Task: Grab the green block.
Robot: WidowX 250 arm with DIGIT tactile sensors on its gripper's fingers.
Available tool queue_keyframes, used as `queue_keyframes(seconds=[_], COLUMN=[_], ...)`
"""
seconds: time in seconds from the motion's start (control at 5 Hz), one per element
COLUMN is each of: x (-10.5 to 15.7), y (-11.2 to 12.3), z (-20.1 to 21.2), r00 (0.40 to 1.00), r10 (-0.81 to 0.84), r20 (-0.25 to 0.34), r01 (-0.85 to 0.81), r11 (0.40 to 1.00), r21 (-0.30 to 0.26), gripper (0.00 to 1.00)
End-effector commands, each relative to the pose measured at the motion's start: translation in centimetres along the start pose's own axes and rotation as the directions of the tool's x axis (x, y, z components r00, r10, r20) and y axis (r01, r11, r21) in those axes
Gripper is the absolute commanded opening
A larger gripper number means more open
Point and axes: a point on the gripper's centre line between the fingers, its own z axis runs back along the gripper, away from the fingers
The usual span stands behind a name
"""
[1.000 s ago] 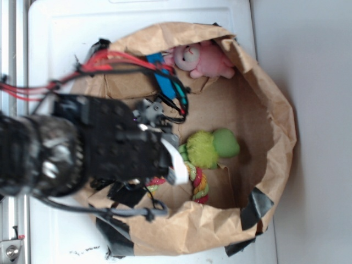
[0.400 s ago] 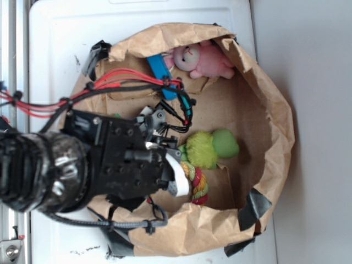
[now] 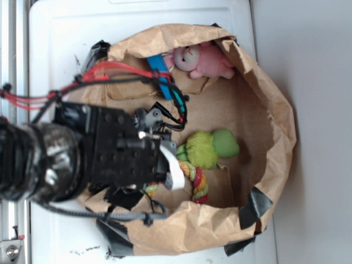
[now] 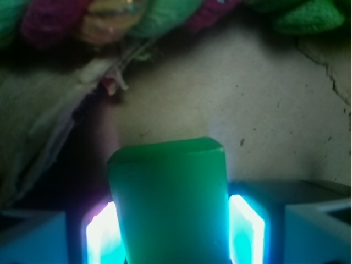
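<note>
- Compared with a moment ago, the arm has shifted slightly up and left in the exterior view, and the red cables again cross the blue block [image 3: 163,70]. This reads as a small adjustment or the start of a lift, not a new reach.
- The gripper [image 4: 175,231] has its fingers [image 4: 246,231] closed on the green block [image 4: 169,203]: in the wrist view the slab stands between the two lit pads, touching both, its top edge pointing away from the camera.
- Judged from that, the grab looks made; what is left is to raise the block out of the paper bag [image 3: 275,132].
- In the exterior view the green block is hidden under the arm's black body, so its height above the bag floor cannot be told.
- The rope toy [image 3: 199,184] and the lime plush toy [image 3: 209,147] lie just beside the gripper; the wrist view cuts them off at its top edge.
- The pink plush [image 3: 201,59] sits well apart at the bag's far rim.
</note>
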Motion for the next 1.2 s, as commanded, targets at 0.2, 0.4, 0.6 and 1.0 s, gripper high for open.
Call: queue_keyframes(seconds=[0.2, 0.4, 0.6, 1.0], x=[0.0, -0.3, 0.3, 0.5], y=[3.6, 4.4, 5.4, 6.5], z=[10.2, 12.5, 14.2, 16.1], r00=[0.791, 0.695, 0.654, 0.633], r10=[0.611, 0.719, 0.753, 0.718], r20=[0.025, 0.019, 0.068, 0.291], r01=[-0.602, -0.711, -0.749, -0.744], r11=[0.786, 0.69, 0.658, 0.668], r21=[-0.14, -0.133, -0.082, -0.028], gripper=[0.0, 0.0, 0.0, 0.0])
